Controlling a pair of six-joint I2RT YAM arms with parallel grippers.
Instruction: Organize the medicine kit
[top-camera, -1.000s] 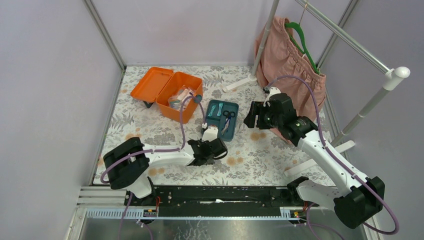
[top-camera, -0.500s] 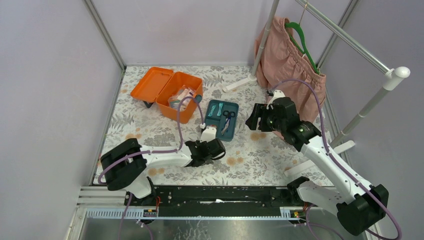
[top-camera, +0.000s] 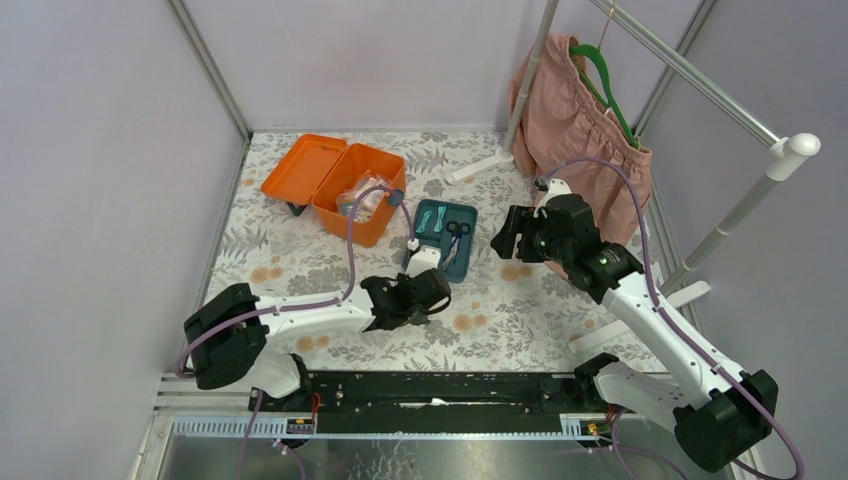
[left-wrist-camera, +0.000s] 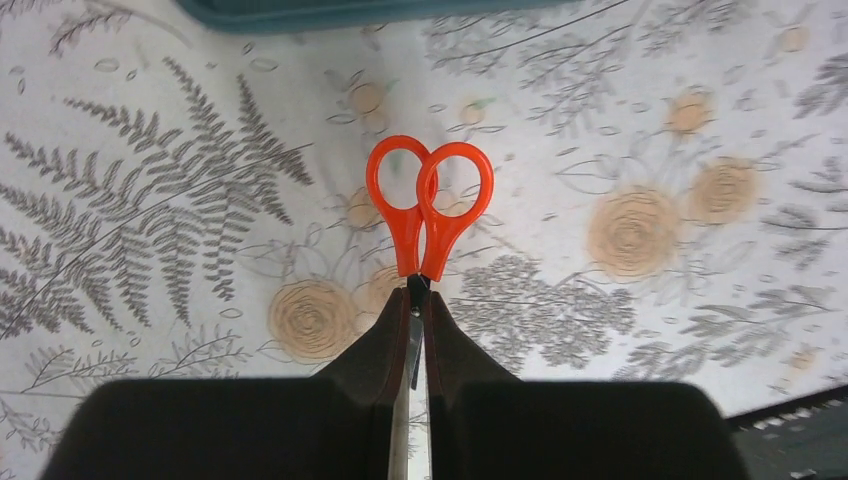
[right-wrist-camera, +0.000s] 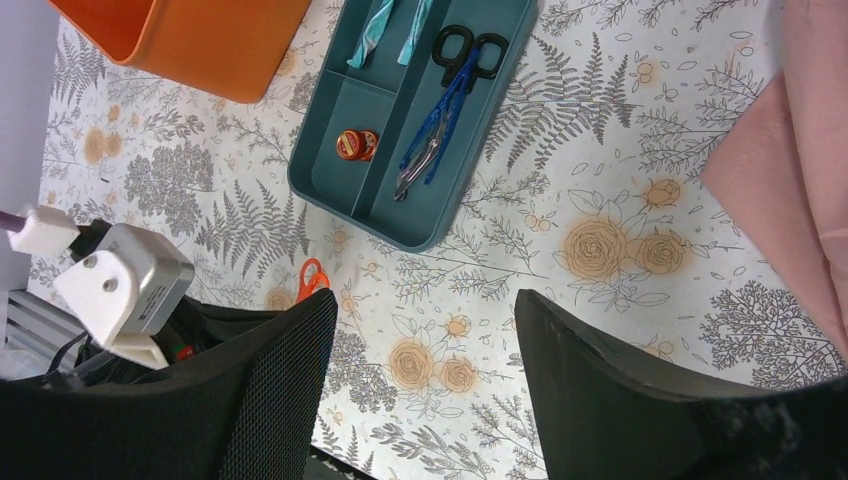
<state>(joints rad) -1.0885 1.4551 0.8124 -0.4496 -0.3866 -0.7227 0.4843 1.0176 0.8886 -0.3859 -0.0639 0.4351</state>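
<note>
The medicine kit (top-camera: 358, 196), an orange box, stands open at the back left with items inside and its lid (top-camera: 303, 167) laid flat. Its teal insert tray (top-camera: 446, 236) lies on the table beside it. In the right wrist view the tray (right-wrist-camera: 330, 175) holds black-handled scissors (right-wrist-camera: 462, 52), blue forceps, teal packets and a small red roll (right-wrist-camera: 355, 143). My left gripper (left-wrist-camera: 415, 300) is shut on the blades of orange-handled scissors (left-wrist-camera: 430, 200), low over the floral cloth just in front of the tray. My right gripper (right-wrist-camera: 425, 300) is open and empty, raised to the right of the tray.
A pink garment (top-camera: 580, 125) on a green hanger hangs from a white rack (top-camera: 700, 80) at the back right. The rack's feet (top-camera: 478, 165) rest on the cloth. Pink fabric (right-wrist-camera: 790, 150) edges the right wrist view. Purple walls close in both sides.
My left arm has shifted slightly, its elbow swinging left, its gripper now shut on the scissors. My right gripper stayed almost still.
</note>
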